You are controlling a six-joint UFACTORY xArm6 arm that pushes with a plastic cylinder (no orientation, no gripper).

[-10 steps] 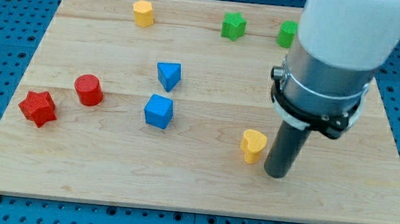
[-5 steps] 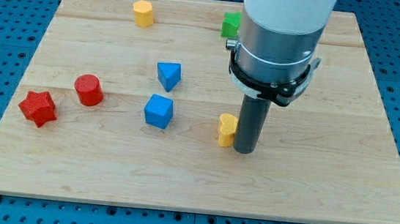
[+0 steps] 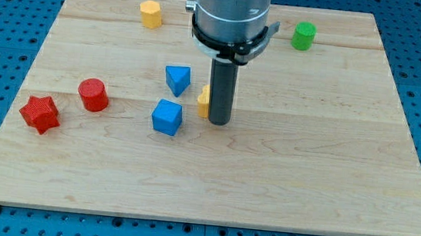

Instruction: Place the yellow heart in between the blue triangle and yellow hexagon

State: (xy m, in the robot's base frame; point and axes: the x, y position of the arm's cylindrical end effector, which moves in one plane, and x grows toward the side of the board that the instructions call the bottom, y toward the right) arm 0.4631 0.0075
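Note:
The yellow heart (image 3: 204, 100) lies near the board's middle, mostly hidden behind my rod. My tip (image 3: 218, 122) rests on the board against the heart's right side. The blue triangle (image 3: 177, 78) stands just left of the heart and slightly above it. The yellow hexagon (image 3: 151, 13) sits near the view's top edge, well up and left of the triangle.
A blue cube (image 3: 167, 117) lies just left of the heart and below the triangle. A red cylinder (image 3: 92, 95) and a red star (image 3: 40, 113) sit at the left. A green cylinder (image 3: 304, 36) is at the top right. The arm hides the top middle.
My tip has moved up and to the left, pushing the yellow heart from the lower right of the board to beside the blue triangle and cube. The arm now hides the green star.

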